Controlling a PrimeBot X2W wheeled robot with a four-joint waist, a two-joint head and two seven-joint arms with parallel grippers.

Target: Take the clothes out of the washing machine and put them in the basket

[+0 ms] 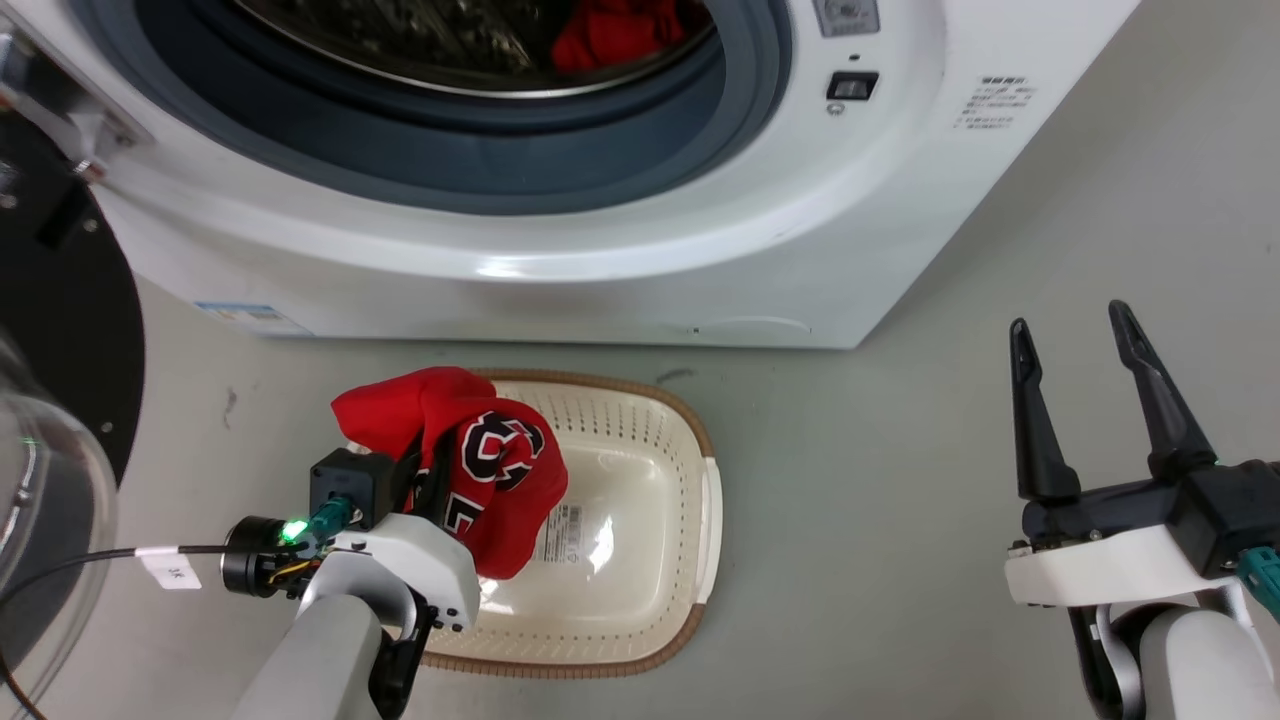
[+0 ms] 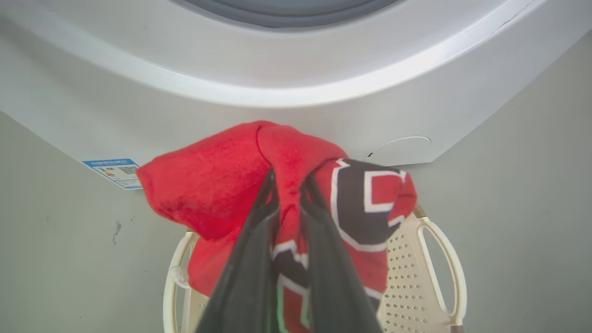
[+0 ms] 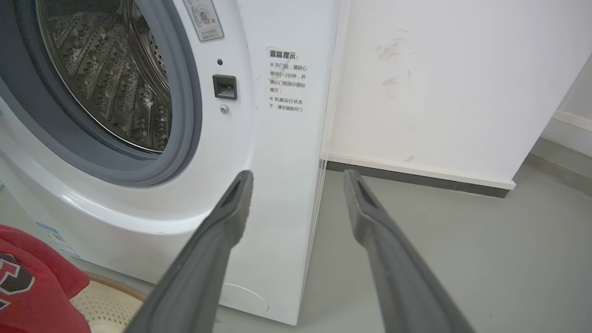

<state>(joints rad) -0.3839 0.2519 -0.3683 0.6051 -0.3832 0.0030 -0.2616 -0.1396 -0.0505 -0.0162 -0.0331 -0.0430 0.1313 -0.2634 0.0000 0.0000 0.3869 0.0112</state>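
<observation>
The white washing machine (image 1: 600, 260) (image 2: 277, 69) (image 3: 282, 138) stands open, and red clothes (image 1: 612, 35) lie inside its steel drum (image 3: 111, 78). A cream basket (image 1: 700, 600) (image 2: 416, 259) (image 3: 106, 300) sits on the floor in front of it. My left gripper (image 1: 425, 455) (image 2: 290, 185) is shut on a red jersey (image 1: 500, 470) (image 2: 212, 185) (image 3: 27, 277) with black-and-white numerals. It hangs over the basket's left side, above the base. My right gripper (image 1: 1068, 318) (image 3: 297, 175) is open and holds nothing, out to the right of the basket.
The machine's black-rimmed glass door (image 1: 50, 400) hangs open at the far left, close to my left arm. A black cable with a white tag (image 1: 170, 568) trails from the left wrist. A white wall with a dark skirting (image 3: 416, 173) stands right of the machine. Grey floor (image 1: 880, 480) surrounds the basket.
</observation>
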